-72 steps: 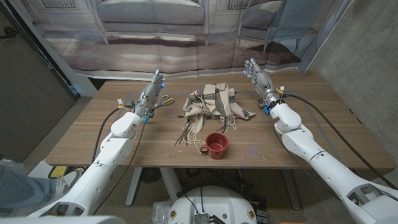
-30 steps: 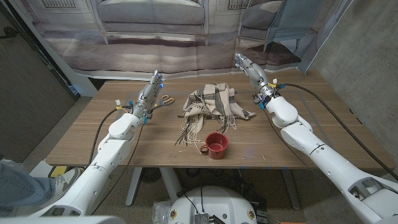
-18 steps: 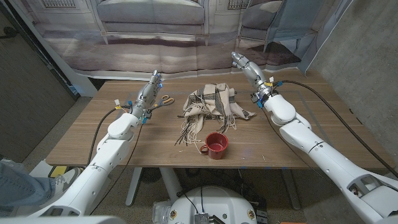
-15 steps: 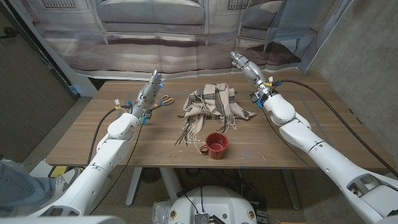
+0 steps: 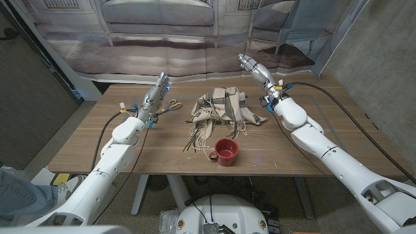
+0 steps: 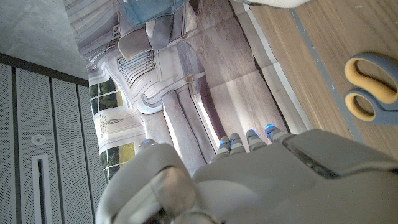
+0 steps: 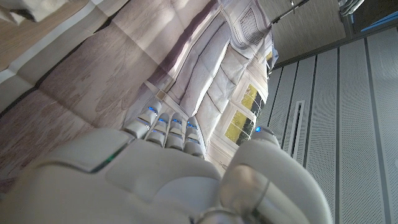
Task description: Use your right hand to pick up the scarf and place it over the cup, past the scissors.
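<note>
The reach is judged barely begun: the right robot hand (image 5: 251, 65) is held empty, fingers extended, beyond the scarf (image 5: 221, 108), and must be lowered onto it.

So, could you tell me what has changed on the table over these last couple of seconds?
The right hand has swung toward the robot's left and farther back, nearing the far edge of the scarf, holding nothing. The left hand, scissors, cup and scarf stayed put.
</note>
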You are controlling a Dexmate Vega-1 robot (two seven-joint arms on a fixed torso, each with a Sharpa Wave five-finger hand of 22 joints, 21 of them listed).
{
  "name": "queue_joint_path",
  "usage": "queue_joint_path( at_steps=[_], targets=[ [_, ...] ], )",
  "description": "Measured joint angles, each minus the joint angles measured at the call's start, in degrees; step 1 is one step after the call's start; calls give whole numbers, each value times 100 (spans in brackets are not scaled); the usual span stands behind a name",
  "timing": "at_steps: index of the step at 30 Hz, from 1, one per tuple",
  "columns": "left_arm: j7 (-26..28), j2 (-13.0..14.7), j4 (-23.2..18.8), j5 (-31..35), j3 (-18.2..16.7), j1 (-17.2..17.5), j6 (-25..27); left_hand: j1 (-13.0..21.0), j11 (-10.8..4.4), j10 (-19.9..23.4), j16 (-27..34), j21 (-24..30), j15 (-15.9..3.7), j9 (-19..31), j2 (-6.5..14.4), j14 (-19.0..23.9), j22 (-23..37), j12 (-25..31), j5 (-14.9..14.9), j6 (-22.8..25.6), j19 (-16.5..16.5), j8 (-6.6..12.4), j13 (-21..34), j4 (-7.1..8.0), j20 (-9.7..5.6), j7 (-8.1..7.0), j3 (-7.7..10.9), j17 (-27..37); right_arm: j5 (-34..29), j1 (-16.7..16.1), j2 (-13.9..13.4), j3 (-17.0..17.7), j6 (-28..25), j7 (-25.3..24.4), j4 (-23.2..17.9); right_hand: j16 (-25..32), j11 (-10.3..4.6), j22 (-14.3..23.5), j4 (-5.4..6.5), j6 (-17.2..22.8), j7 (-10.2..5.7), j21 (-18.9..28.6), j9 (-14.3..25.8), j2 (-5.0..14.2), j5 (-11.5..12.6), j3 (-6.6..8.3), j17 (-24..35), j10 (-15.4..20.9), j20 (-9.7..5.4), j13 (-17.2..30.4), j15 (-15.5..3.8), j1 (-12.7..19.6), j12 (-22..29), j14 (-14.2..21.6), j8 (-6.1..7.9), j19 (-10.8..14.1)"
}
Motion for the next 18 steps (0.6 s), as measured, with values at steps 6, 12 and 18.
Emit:
queue_joint_path(
  at_steps=[6,12,18],
  targets=[
    [-13,0,22,1,8,-26,2,0,0,0,0,-22,0,0,0,0,0,0,0,0,0,0,0,24,0,0,-23,0,-109,18,-34,-30,-18,16,-53,0,0,0,0,-21,-21,-23,0,0,0,0,0,0,-7,0,0,0,0,0,-9,-7],
    [-17,0,25,2,9,-30,14,0,19,19,0,-22,0,0,0,0,0,1,0,20,0,0,0,24,0,-20,-23,0,-216,32,-77,-51,-79,21,-136,0,0,0,0,-21,-21,-23,0,0,0,0,0,0,-7,0,0,0,0,0,-9,-7],
    [-18,1,25,5,9,-30,21,0,20,19,0,-22,0,0,0,0,0,1,0,20,0,0,0,24,0,-20,-23,0,-322,51,-126,-77,-161,42,-219,0,0,0,0,-21,-21,-22,0,0,0,0,0,1,34,0,0,0,0,0,-9,-47]
  ],
)
